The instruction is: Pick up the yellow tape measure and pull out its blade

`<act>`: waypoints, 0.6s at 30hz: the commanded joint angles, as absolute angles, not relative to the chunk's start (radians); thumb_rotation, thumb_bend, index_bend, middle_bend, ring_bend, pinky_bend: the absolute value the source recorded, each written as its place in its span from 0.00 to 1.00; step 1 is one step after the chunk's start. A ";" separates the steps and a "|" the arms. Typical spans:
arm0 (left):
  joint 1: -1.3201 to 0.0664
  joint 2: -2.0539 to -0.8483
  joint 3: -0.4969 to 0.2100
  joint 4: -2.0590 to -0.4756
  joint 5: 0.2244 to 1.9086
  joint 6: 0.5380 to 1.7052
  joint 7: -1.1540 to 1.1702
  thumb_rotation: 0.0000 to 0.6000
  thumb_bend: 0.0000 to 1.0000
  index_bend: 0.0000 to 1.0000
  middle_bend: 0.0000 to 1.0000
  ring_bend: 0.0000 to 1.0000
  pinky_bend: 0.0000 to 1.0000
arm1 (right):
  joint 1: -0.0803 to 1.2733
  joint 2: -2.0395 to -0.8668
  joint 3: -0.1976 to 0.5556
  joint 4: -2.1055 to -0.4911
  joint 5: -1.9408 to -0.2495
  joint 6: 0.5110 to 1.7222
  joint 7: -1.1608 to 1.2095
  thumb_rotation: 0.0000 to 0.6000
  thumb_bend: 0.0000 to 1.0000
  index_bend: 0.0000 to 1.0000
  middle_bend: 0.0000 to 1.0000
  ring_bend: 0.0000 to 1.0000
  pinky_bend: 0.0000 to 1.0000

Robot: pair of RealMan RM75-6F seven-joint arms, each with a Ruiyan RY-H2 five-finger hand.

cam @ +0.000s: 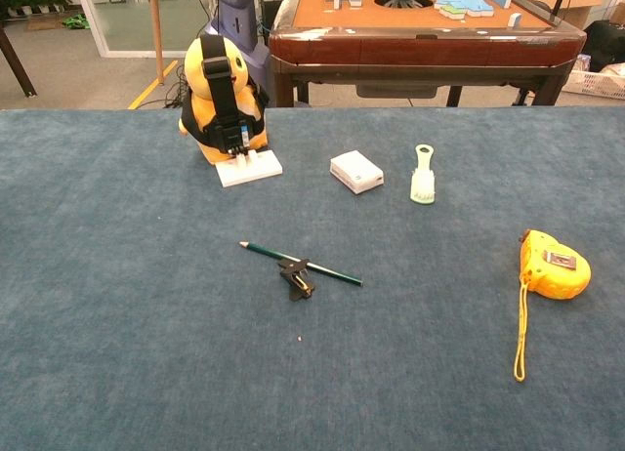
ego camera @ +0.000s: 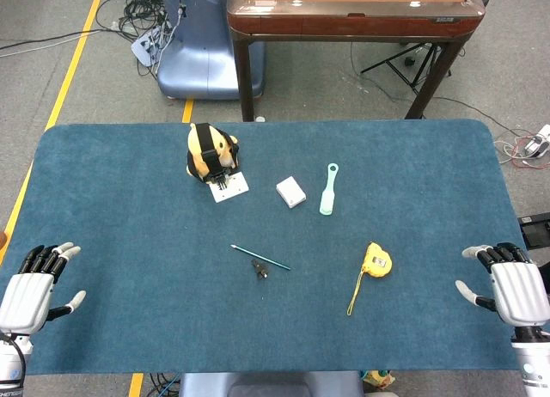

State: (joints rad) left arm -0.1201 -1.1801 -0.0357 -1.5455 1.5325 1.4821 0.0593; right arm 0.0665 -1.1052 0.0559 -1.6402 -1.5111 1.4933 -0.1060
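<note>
The yellow tape measure (ego camera: 377, 259) (cam: 554, 266) lies on the blue table (ego camera: 129, 242) right of centre, its yellow wrist strap (cam: 521, 329) trailing toward the front edge. My right hand (ego camera: 516, 290) hovers open near the table's front right corner, well to the right of the tape measure and apart from it. Over the front left corner my left hand (ego camera: 33, 290) is open too, fingers spread, holding nothing. Neither hand shows in the chest view.
A yellow plush toy (ego camera: 209, 150) on a white base stands at the back. A white box (ego camera: 290, 191) and a pale green brush (ego camera: 329, 189) lie mid-table. A green pencil (ego camera: 259, 257) and a small black clip (ego camera: 260, 268) sit near the centre. A wooden table (ego camera: 352, 15) stands behind.
</note>
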 commanded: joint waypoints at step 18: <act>-0.111 -1.179 -0.025 -1.566 1.529 1.483 0.075 1.00 0.20 0.20 0.17 0.13 0.07 | 0.200 -1.075 0.071 -1.783 -1.395 1.233 -0.274 1.00 0.17 0.41 0.42 0.37 0.24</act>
State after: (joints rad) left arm -0.1118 -1.1807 -0.0262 -1.5630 1.5314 1.4859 0.0726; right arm 0.1710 -1.0741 0.0635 -1.7610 -1.4203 1.2710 -0.2465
